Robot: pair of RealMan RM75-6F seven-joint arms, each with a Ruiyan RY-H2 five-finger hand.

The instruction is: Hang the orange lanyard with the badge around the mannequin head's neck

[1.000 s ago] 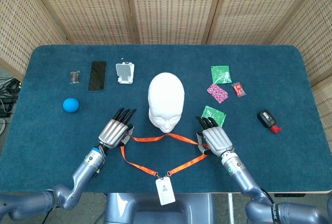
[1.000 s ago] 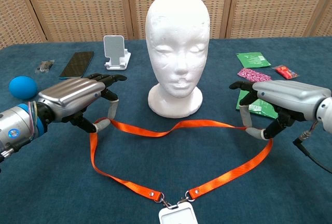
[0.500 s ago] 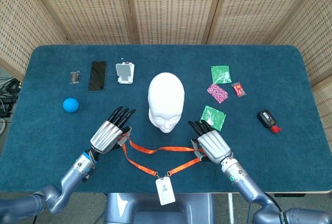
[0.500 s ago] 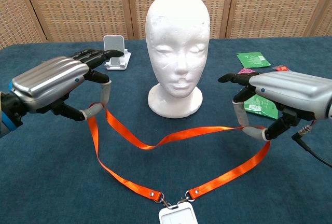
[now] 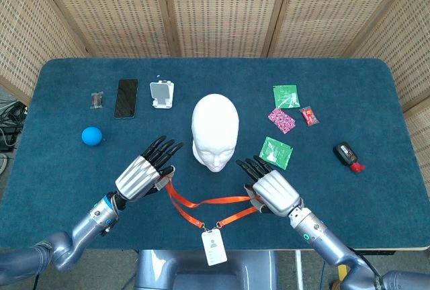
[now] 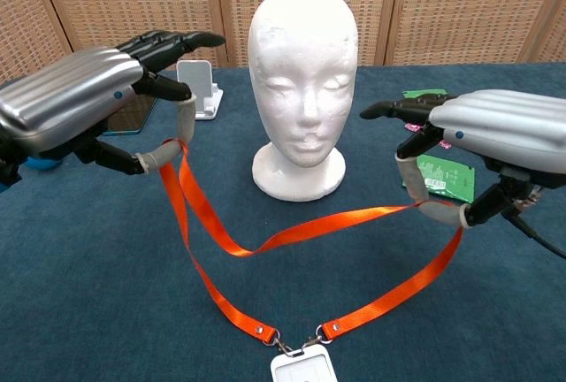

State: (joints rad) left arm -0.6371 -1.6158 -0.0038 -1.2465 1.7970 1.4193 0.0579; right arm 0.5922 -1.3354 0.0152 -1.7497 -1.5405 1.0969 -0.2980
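Observation:
The white mannequin head [image 5: 215,131] [image 6: 302,90] stands upright at the table's middle, facing me. The orange lanyard [image 5: 201,203] [image 6: 292,236] hangs as a loop in front of it, lifted off the cloth at both sides. Its white badge [image 5: 213,246] [image 6: 303,368] lies at the near edge. My left hand [image 5: 141,174] [image 6: 84,103] pinches the strap's left side, raised to about the mannequin's face height. My right hand [image 5: 272,191] [image 6: 486,134] pinches the strap's right side, a little lower. Both hands stay in front of the mannequin, one on each side.
A blue ball [image 5: 92,135], a black phone [image 5: 125,98], a white phone stand [image 5: 162,93] and a small clip [image 5: 98,100] lie left of the mannequin. Green packets [image 5: 276,152], a pink pouch [image 5: 281,120], a red item [image 5: 309,115] and a black device [image 5: 347,154] lie right.
Both hands have risen with the strap and drawn nearer to me. The lanyard loop still rests on the table at its lower ends, sagging in a V toward the badge.

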